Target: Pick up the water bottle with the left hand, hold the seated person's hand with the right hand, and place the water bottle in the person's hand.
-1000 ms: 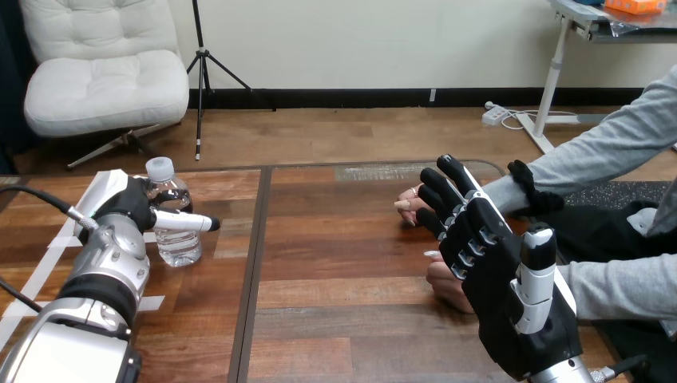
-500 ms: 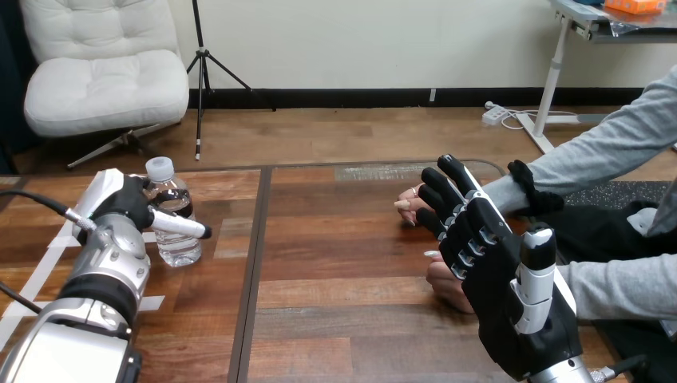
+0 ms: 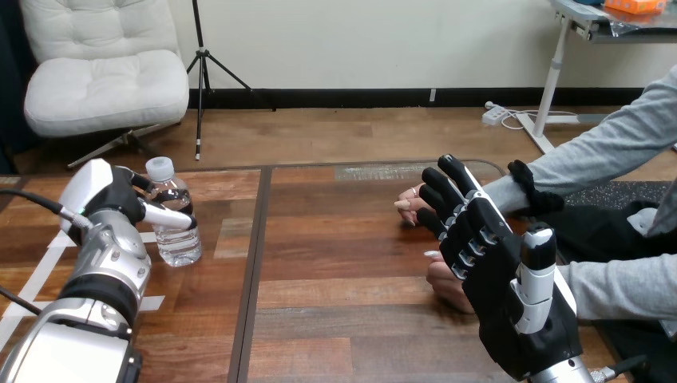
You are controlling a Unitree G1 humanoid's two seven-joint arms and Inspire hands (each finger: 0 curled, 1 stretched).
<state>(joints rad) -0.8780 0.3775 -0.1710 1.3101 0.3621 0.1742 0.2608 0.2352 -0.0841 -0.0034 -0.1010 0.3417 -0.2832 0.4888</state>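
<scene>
Found the water bottle [image 3: 174,231] upright on the bench [image 3: 335,319], far left, base flat on the wood, white cap on. Saw the left hand [image 3: 116,199] closing round it: thumb laid across the near face, dark fingers [image 3: 137,180] curled at the far side by the shoulder. Not yet lifted. Logged the right hand [image 3: 511,295] raised at the near right, fingers straight and spread, holding nothing. Noted the person's far hand [image 3: 413,206] and the person's near hand [image 3: 445,283] resting on the bench at the right, both partly hidden behind the right hand; could not tell contact, saw nothing curled round either. Judged the pick-up to be the step in hand: grasp still closing, lift outstanding. Judged the next move to call for a straight lift clear of the bench, bottle kept upright, then a carry rightward, with the right hand brought down onto one of the person's hands before the handover. Flagged slip risk: smooth clear plastic, water inside.
</scene>
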